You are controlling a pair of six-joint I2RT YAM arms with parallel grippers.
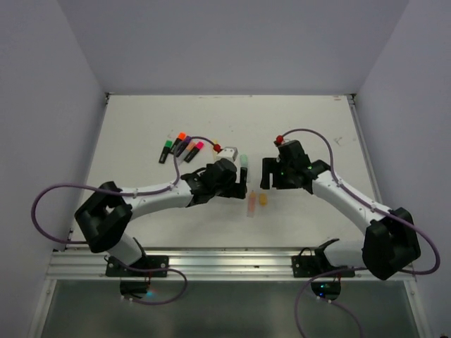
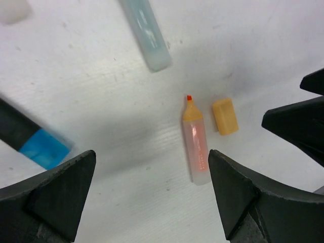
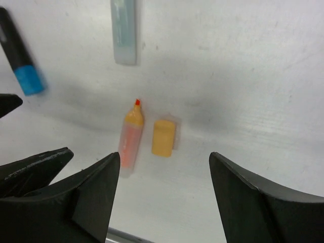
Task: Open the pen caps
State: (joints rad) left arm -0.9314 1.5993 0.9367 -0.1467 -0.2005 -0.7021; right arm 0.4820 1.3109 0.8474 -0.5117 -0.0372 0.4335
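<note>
Black fingers of my left hand fill the bottom of its wrist view. They are spread wide, with nothing between them but the white counter. My right hand is likewise spread and holds nothing.

Finding: the short peach translucent plastic pen lies flat on the counter between my two hands, its pointed orange tip exposed. The blocky peach plastic cap lies just beside it, off the tip; I see a narrow gap between them. I judge this pen done.

Other items: a mint translucent pen lies just beyond the peach one. A black-bodied pen with a blue end lies off to one side, near my left hand. In the overhead view, a cluster of black-bodied pens with bright ends sits farther back on the left. These appear capped, though the mint one is too blurred to confirm.

Step in hand: between pens, neither hand committed to one.

Next move, in my judgement: take the nearest capped pen, with one hand pinching the body and the other the cap. Then pull straight apart along the pen's length.

Risk: the loose peach cap and pen lie close by and could be knocked in the reach.
</note>
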